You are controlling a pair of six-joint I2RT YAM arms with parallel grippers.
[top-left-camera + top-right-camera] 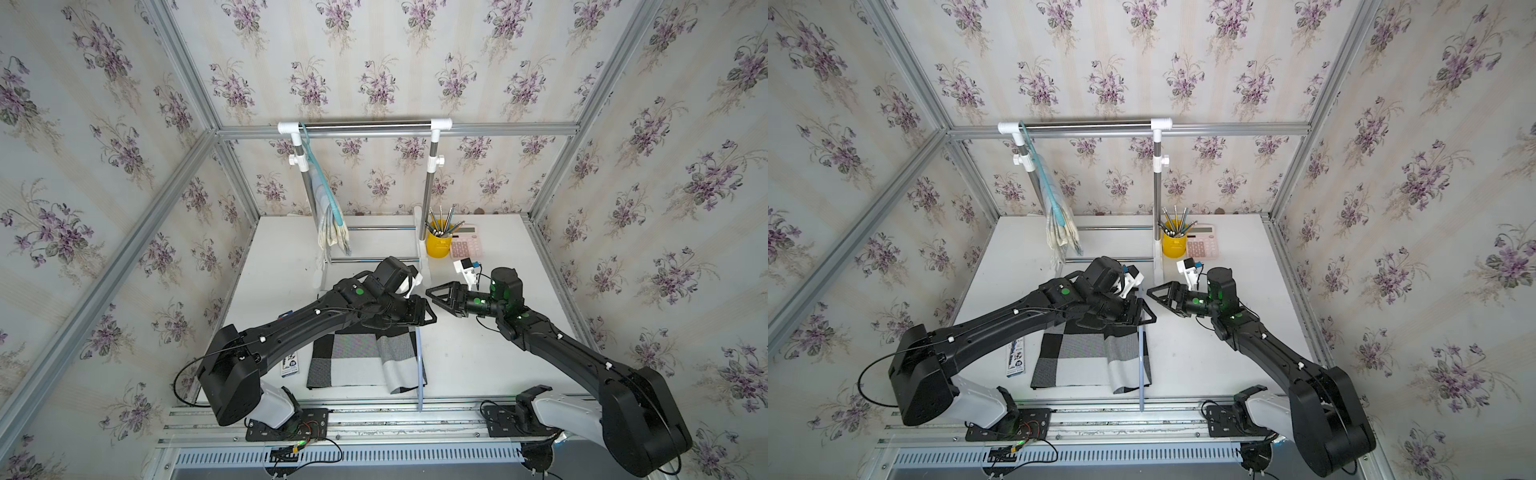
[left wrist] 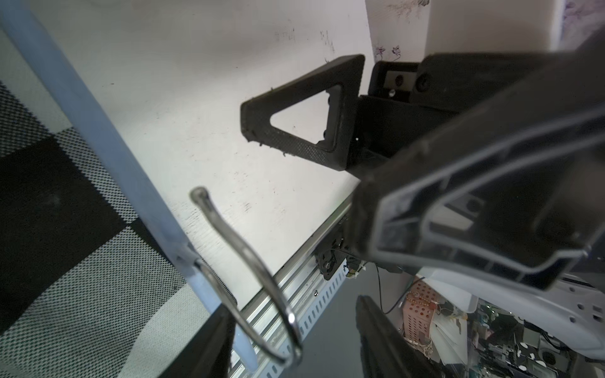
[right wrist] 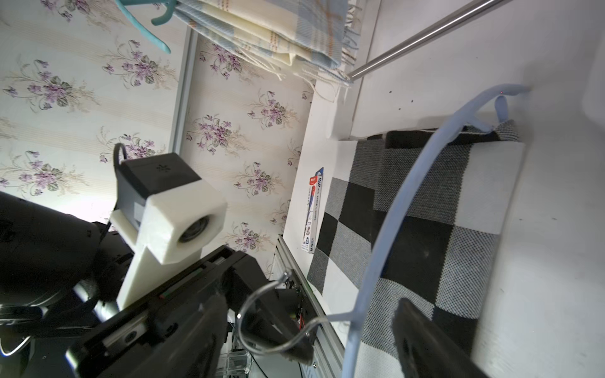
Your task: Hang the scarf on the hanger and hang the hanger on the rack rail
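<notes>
Pen box (image 1: 289,363) is seen toward the tabletop's (image 1: 478,365) left edge, just beside the checked scarf (image 1: 353,357). The scarf is spread flat near the front edge, left of centre. A pale blue hanger (image 1: 420,374) is shown edge-on along the scarf's right edge, running to the front edge; propped or lying cannot be told. Its metal hook (image 2: 248,261) is framed by the left gripper (image 1: 426,312), jaws wide apart, nothing gripped. The right gripper (image 1: 431,293) is faced close to it, also spread wide, empty. Bare tabletop is shown toward the right edge. Yellow cup (image 1: 438,245) and calculator (image 1: 467,246) are set by the back edge.
</notes>
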